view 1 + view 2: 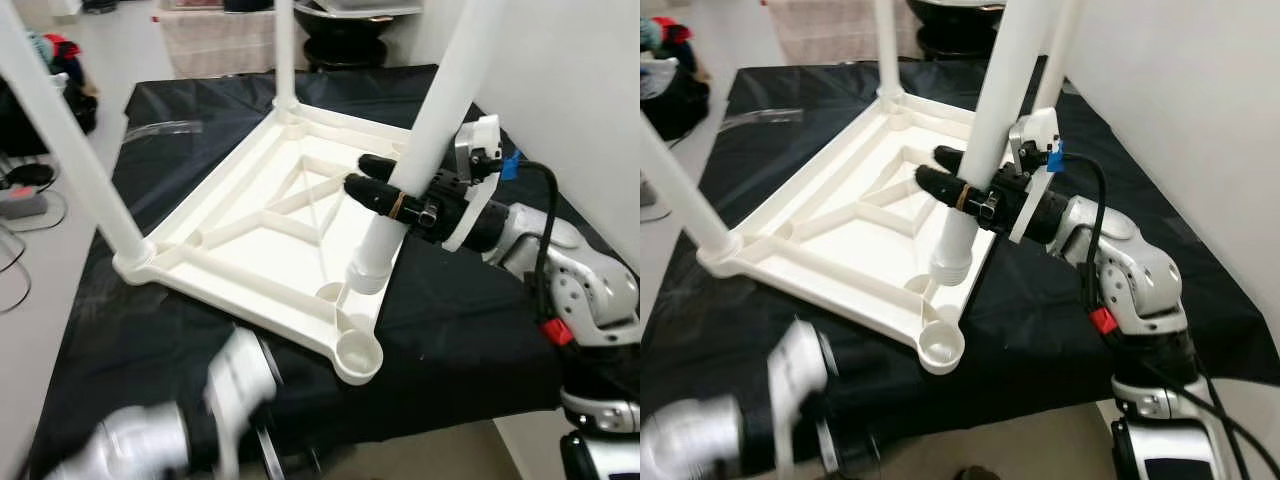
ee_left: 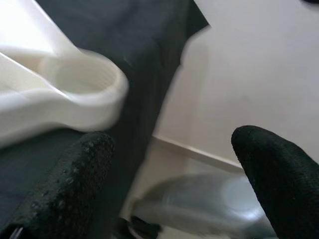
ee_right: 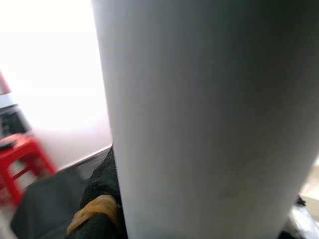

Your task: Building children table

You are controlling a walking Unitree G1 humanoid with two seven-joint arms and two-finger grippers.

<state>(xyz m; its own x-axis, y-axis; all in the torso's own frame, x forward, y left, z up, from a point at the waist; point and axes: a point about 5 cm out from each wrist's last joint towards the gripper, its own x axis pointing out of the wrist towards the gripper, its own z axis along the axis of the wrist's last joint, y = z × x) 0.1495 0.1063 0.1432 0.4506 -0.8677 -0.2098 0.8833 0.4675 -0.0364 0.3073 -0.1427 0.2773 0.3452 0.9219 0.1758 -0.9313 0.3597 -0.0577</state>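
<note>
A white plastic table top (image 1: pixel 262 250) lies upside down on the black-covered table (image 1: pixel 460 330). One white leg (image 1: pixel 285 50) stands in the far corner and others in the left and right corners. My right gripper (image 1: pixel 358 175) is shut on a fourth leg (image 1: pixel 440 110), held tilted, with its threaded end (image 1: pixel 370 268) just above the top's right rim. The near corner socket (image 1: pixel 358 352) is empty. My left gripper (image 2: pixel 174 184) is open, low at the table's front edge, close to that socket (image 2: pixel 82 87). In the right wrist view the gripped leg (image 3: pixel 209 119) is pressed against a black finger (image 3: pixel 102 199).
A white wall (image 1: pixel 580 80) runs close along the table's right side. Floor with cables and clutter (image 1: pixel 25 190) lies to the left. A dark tub (image 1: pixel 350 40) and a cloth-covered stand (image 1: pixel 215 40) are behind the table. My left arm (image 1: pixel 130 445) shows blurred at the front left.
</note>
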